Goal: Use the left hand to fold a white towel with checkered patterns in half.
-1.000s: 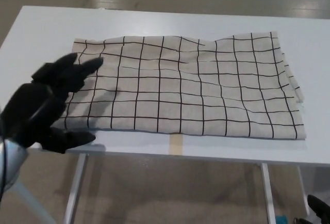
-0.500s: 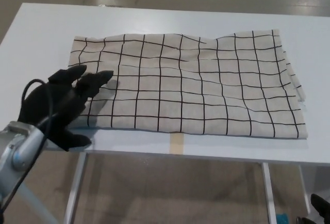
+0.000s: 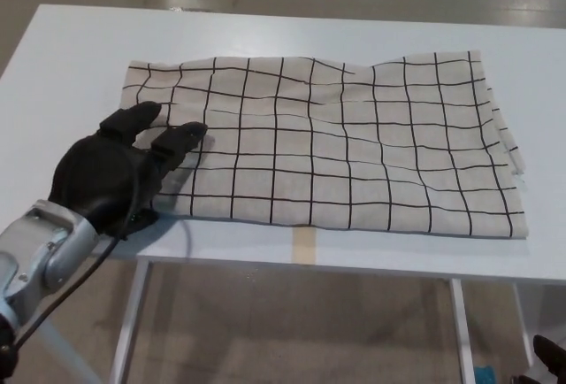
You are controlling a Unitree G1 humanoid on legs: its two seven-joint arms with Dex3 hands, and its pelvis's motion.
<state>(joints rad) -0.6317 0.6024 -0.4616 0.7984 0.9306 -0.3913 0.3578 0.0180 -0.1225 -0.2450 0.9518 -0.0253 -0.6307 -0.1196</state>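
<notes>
1 white towel (image 3: 336,141) with a black checkered grid lies spread on 1 white table (image 3: 71,57), its long edge along the near side and its layers showing at the right end. 1 black left hand (image 3: 119,167) hovers over the towel's near-left corner, 2 fingers (image 3: 181,136) extended and apart, gripping nothing. 1 strip of tan tape (image 3: 302,247) marks the table's near edge.

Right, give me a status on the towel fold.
Done: nothing of the fold itself; the towel lies flat on the white table, no edge lifted. In hand: the left hand is open over the towel's near-left corner, fingers spread above the cloth, not gripping. Left: grasp that edge, carry it over to the opposite side, release.
</notes>
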